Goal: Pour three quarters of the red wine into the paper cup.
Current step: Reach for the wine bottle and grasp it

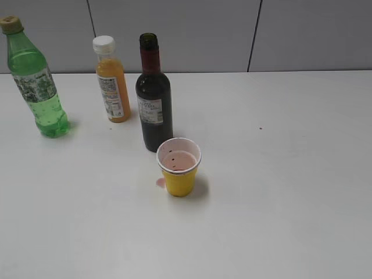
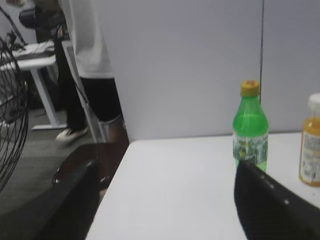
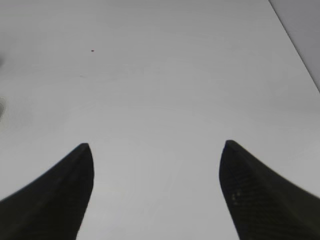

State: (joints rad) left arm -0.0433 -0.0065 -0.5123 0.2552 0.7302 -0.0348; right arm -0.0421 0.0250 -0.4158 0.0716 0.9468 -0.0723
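We see the wine bottle [image 1: 154, 99] standing upright on the white surface [image 1: 279, 174], uncapped, its dark glass filled with nearly black red wine [image 1: 156, 131] up to about the shoulder. Just in front of it stands the paper cup [image 1: 179, 167], yellow outside, with a white rim; its inside is stained pink and it holds only a thin pinkish film at the bottom. A small pink spot [image 1: 160, 183] lies on the surface beside the cup's base.

Our left claw [image 2: 165, 175] hangs with its fingers spread wide and nothing between them, at the left edge of the surface. Beyond its right finger [image 2: 270, 205] stands the soda bottle [image 2: 250, 127], green plastic with a yellow cap, holding clear green drink. Further right of that claw is the juice bottle [image 2: 311, 145], white-capped and full of orange juice. Neither the wine bottle nor the cup shows in its view.

Our right claw [image 3: 156, 165] is likewise spread wide and holds nothing, above bare surface, with a tiny dark speck [image 3: 92, 50] ahead of it to the left. We find neither claw in the exterior view.
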